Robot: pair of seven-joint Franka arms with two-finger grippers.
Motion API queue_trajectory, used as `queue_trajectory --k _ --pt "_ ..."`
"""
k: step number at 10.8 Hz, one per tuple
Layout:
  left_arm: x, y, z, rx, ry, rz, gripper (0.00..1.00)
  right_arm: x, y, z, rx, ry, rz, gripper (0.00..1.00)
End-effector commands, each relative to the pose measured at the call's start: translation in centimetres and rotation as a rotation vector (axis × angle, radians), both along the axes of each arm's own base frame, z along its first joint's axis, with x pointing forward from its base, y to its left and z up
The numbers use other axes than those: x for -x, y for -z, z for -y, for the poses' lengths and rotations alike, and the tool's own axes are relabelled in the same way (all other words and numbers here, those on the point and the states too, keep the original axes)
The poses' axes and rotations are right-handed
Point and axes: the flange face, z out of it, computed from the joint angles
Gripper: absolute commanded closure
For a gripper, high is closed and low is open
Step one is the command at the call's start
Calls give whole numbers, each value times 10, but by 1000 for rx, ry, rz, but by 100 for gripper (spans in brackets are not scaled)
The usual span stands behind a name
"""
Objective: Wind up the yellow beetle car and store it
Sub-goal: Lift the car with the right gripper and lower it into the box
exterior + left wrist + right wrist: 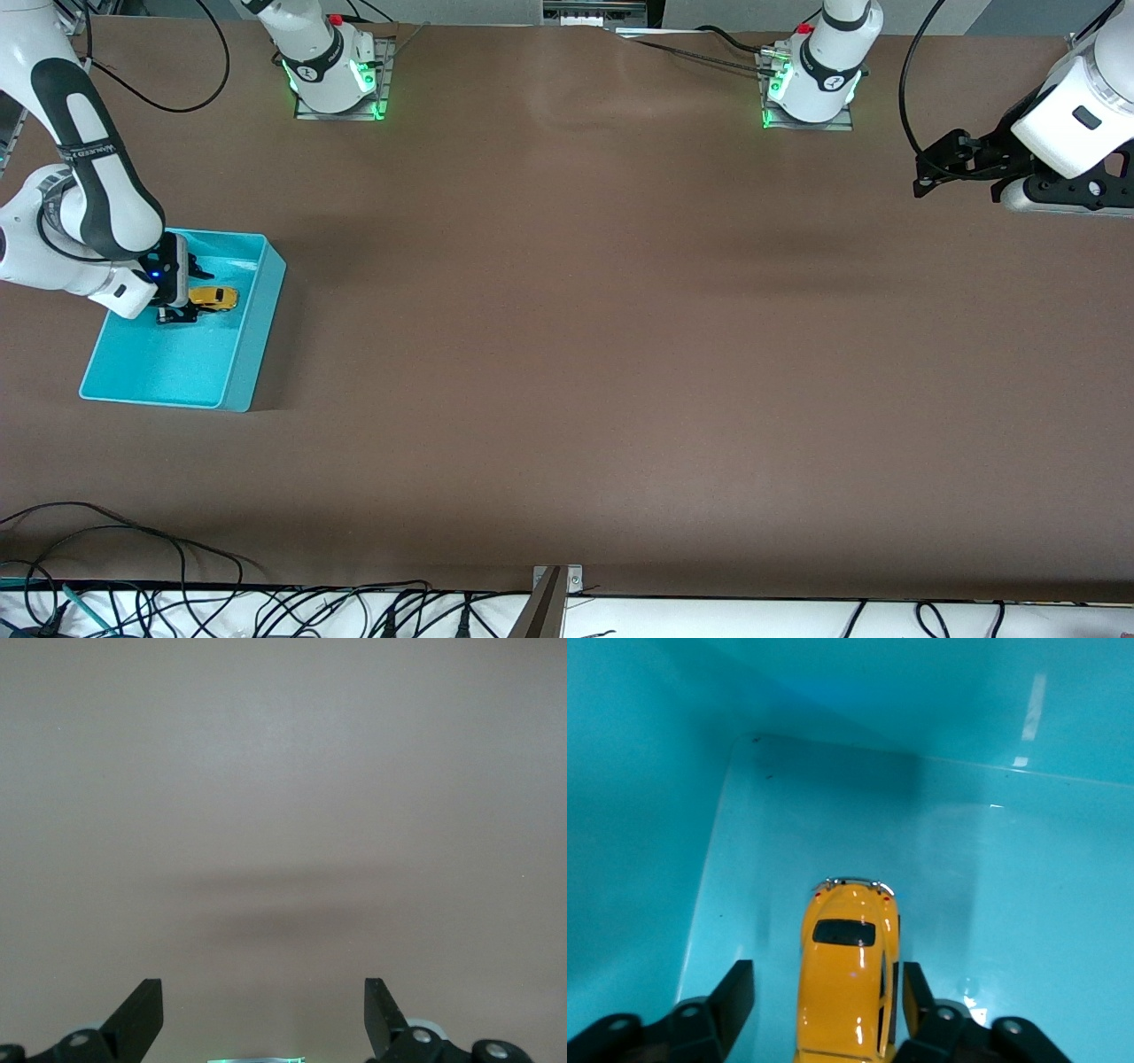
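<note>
One yellow beetle car sits in one turquoise bin at the counter's nine o'clock. The right gripper straddles it, jaws apart, one touching its side. The left gripper waits at three o'clock, jaws apart.

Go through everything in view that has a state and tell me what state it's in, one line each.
yellow beetle car: inside the turquoise bin, between the right gripper's fingers, a gap showing on one side.
turquoise bin: open-topped, on the table at the right arm's end.
right gripper: down inside the bin, fingers open around the car.
left gripper: open, holding nothing, waiting above bare table at the left arm's end.
</note>
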Motion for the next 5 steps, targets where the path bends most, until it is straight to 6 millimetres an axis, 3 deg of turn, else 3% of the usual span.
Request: queue_trajectory --k 1,5 --pt "-2 -6 0 2 -12 -5 0 2 -24 3 -30 -1 -5 0" --pt "-2 -7 2 0 -9 -3 0 -9 -75 -1 -1 124 -11 0"
